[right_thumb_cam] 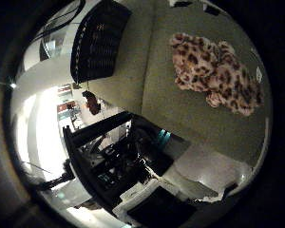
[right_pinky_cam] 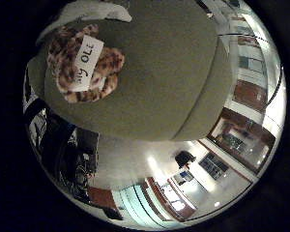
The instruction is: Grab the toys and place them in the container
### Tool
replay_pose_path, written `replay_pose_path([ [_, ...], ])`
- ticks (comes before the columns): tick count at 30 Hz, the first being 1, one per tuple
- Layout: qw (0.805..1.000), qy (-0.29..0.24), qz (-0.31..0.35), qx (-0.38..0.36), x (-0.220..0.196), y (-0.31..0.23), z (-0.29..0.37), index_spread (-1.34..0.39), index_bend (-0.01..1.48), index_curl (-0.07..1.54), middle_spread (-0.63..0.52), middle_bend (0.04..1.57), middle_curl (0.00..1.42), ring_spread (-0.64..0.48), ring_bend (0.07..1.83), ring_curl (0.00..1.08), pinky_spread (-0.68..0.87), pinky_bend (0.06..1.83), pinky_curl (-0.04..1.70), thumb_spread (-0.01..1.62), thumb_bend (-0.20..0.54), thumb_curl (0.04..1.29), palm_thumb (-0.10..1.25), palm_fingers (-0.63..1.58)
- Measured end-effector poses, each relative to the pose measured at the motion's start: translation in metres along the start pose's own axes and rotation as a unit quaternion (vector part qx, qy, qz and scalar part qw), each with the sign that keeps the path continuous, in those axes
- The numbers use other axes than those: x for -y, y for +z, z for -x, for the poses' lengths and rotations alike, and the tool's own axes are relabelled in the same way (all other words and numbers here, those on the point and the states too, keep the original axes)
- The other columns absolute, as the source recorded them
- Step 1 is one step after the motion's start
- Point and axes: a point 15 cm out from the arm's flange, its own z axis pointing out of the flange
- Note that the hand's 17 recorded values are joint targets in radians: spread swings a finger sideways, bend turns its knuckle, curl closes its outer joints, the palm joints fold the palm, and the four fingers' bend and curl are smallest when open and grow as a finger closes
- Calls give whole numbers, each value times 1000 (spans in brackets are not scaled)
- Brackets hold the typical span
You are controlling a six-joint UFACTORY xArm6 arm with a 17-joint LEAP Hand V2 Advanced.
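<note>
A leopard-spotted plush toy (right_thumb_cam: 218, 71) lies on the olive green table top (right_thumb_cam: 161, 95). In the right little finger side palm view the same kind of spotted plush (right_pinky_cam: 82, 63) shows a white tag and lies near the table's edge. A black mesh container (right_thumb_cam: 103, 38) stands on the table, away from the plush. My hand is above the table and looks down on the toy from some height. Its fingers do not show clearly.
The table's edge (right_pinky_cam: 135, 130) runs close to the plush, with the room floor beyond it. A small reddish object (right_thumb_cam: 90, 101) shows just past the table edge near the container. Dark shelving and furniture (right_thumb_cam: 133, 161) stand beside the table.
</note>
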Motion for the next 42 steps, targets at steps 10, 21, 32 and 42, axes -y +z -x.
replay_pose_path([
  [10,1000,17,-3,-4,22,20,-19,-196,171,291,121,248,336,225,427,224,495,877,-4,1028,-25,294,456,145],
  [21,1000,11,13,-10,17,28,-18,-249,180,309,-57,341,364,50,586,244,429,951,-13,1037,-11,318,577,508],
  [32,998,0,56,-14,7,41,-13,-376,246,397,-187,554,448,-206,892,307,-92,1088,-15,1034,-20,351,673,955],
  [42,999,4,52,-15,8,44,-20,-397,671,633,-184,927,589,-201,1133,443,-356,1252,152,1011,-11,399,821,1386],
])
